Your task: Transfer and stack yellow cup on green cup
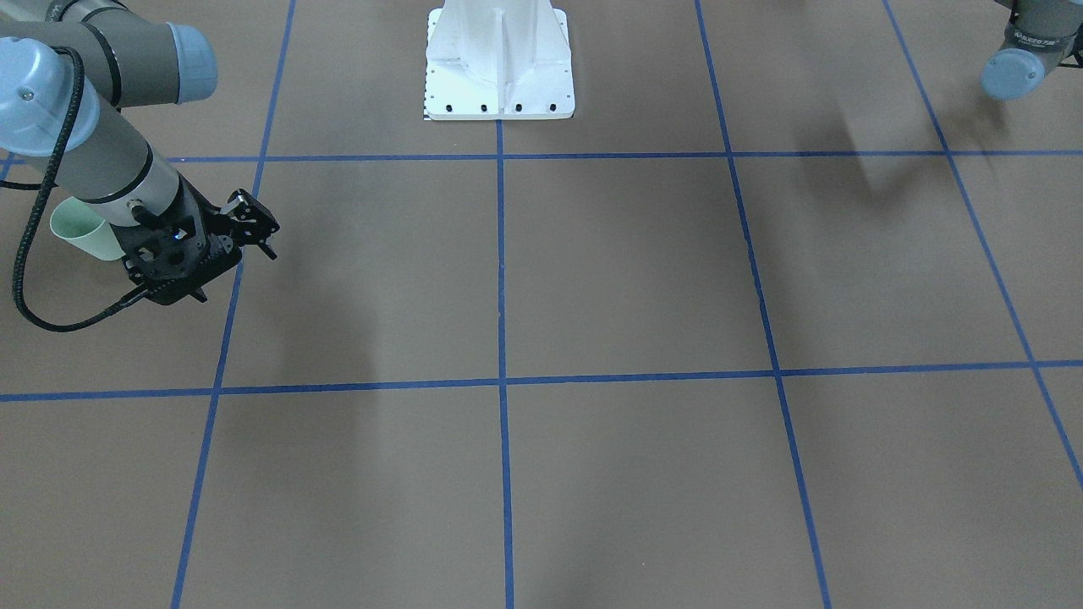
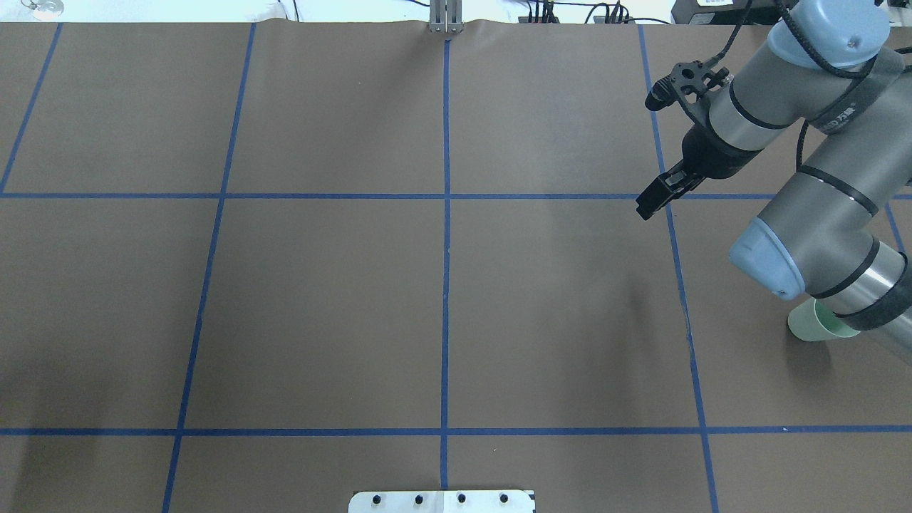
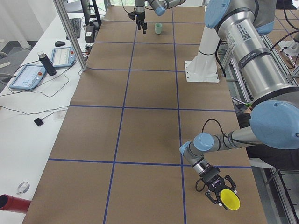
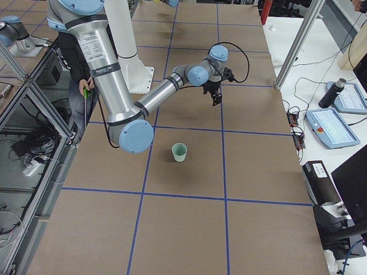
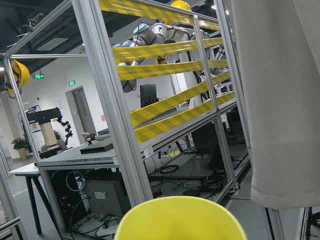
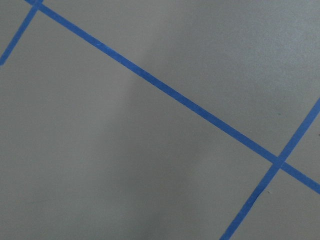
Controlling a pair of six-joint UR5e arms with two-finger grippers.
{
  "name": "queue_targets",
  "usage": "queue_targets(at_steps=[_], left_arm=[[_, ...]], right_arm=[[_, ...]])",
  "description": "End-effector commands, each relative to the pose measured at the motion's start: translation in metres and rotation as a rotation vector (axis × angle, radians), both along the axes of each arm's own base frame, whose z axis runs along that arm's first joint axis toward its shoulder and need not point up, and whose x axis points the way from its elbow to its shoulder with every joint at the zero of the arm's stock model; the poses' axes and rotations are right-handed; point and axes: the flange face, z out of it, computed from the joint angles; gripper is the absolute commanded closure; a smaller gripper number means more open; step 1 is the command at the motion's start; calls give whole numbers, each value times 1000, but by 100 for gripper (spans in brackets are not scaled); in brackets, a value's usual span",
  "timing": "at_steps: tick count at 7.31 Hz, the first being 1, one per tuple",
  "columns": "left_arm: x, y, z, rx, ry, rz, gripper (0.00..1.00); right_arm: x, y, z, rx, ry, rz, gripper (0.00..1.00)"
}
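Yellow cup (image 3: 230,199) is held in the left gripper (image 3: 217,189), jaws closed on it. Far across the table from the green cup (image 4: 179,152). Right gripper (image 2: 652,199) is near the green cup, jaws wide open, empty. Probably light, slick, thin plastic: pinch at the rim wall.

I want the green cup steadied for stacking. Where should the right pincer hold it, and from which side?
Probably the outer wall of the green cup just under the rim, coming in level from the side. It stands upright, mouth up, and widens toward the rim, so a side grip leaves the mouth free.
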Motion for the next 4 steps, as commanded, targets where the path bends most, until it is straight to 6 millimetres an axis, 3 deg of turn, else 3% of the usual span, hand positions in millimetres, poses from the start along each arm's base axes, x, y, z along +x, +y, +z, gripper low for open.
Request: queue_targets(at_steps=[1, 3, 4], left_arm=[[-5, -49, -45, 151, 100, 43, 71], [15, -99, -68, 240, 175, 88, 71], [33, -143, -89, 333, 214, 135, 71]], right_arm=[[1, 0, 2, -3, 3, 2, 1], [3, 0, 4, -4, 5, 4, 1], [3, -1, 4, -4, 6, 7, 1]])
